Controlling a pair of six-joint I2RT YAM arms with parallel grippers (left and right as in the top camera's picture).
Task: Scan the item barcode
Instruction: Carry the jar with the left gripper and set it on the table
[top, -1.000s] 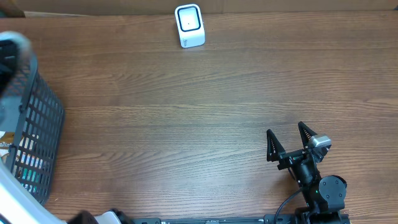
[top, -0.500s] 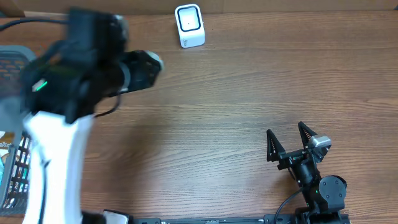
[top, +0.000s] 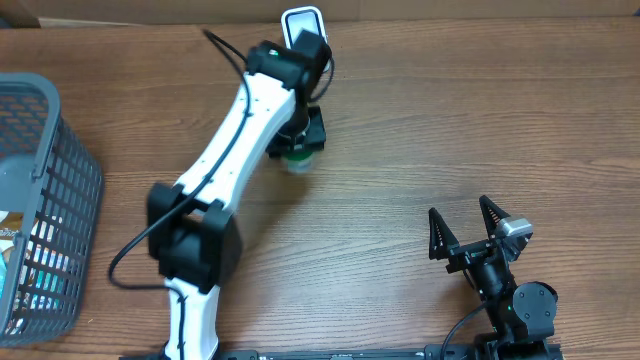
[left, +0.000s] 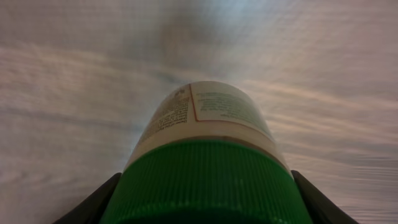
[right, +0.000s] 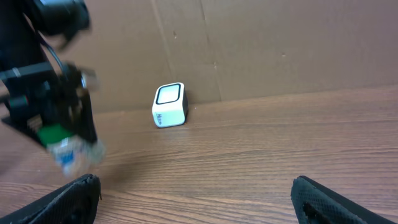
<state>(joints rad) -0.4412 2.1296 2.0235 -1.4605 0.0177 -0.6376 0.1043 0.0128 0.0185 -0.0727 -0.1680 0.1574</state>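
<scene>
Left claw (top: 299, 135) is part-closed on the bottle (top: 297, 160), gripping it at the green-cap end. In the left wrist view the cap fills the bottom of frame, w/ a dark finger (left: 93, 202) at each lower corner. The white label end points away from the cam.

The bottle is near the middle of the bench (top: 450, 110), robot-side of the scanner (top: 303, 20) and not touching it. From the right wrist cam it hangs cap-up under the left claw, left of the scanner and apart from it. It's prob. off the bench surface, but blur makes that hard to call.

Right claw (top: 462, 215) is spread wide w/ nothing in it, well apart at the near right of the bench.

Around: a grey mesh basket (top: 70, 190) at the left edge w/ some packets inside, and a cardboard wall (right: 280, 50) behind the scanner. The left arm (top: 225, 150) runs diagonally across the bench. From overhead its wrist covers the scanner's lower part.

Hard to make out:
- Label print in the left wrist view is too small and soft to read.
- The bottle body is smeared in the right wrist view.
- The bench is streaked w/ blur under the left wrist cam.
- The basket is cut off by the frame edge, so its contents are only partly visible.
</scene>
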